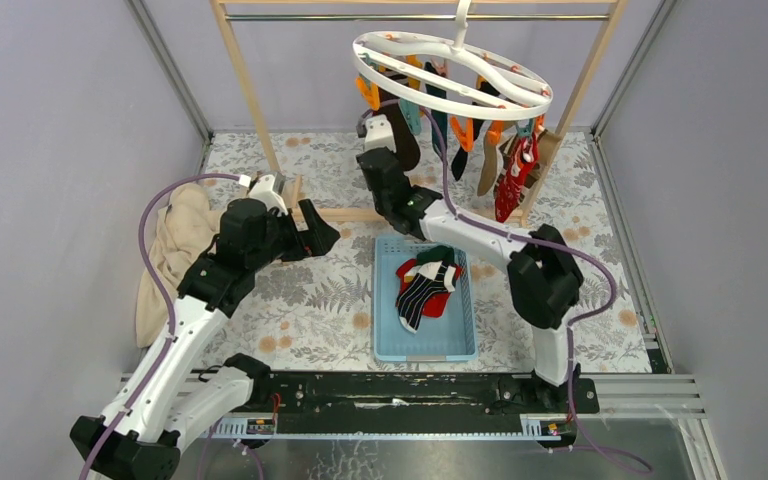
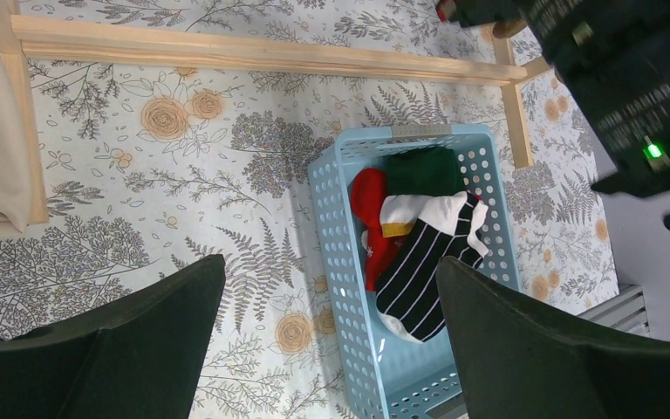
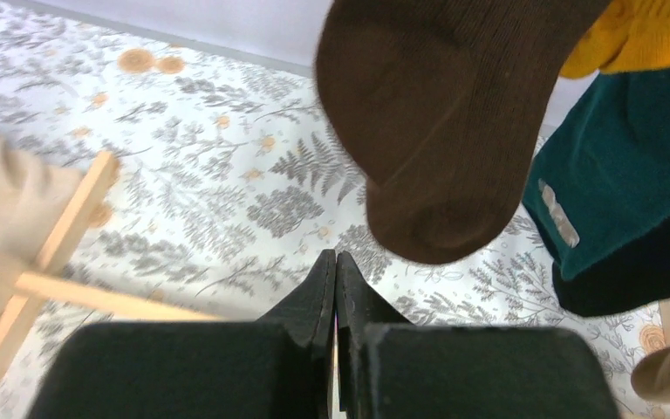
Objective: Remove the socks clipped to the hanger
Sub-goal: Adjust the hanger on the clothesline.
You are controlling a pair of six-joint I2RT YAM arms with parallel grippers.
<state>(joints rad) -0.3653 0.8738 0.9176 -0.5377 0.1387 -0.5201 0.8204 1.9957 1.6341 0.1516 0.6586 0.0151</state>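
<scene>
Socks (image 1: 515, 180) hang clipped under the hanger (image 1: 450, 72), above the far surface (image 1: 310, 300); several lie in the basket (image 1: 380, 300). Step in hand: gripping the brown sock (image 3: 436, 157). Right claw (image 3: 336, 271) is pressed together just below the toe, with no fabric visible between its fingers. Next move likely calls for spreading, advancing over the toe, closing, then pulling down. Left claw (image 2: 330, 271) is spread wide, holding nothing, to the left of the basket.

Multicoloured socks (image 1: 515, 185) dangle — clipped under white hanger (image 1: 532, 100).
</scene>
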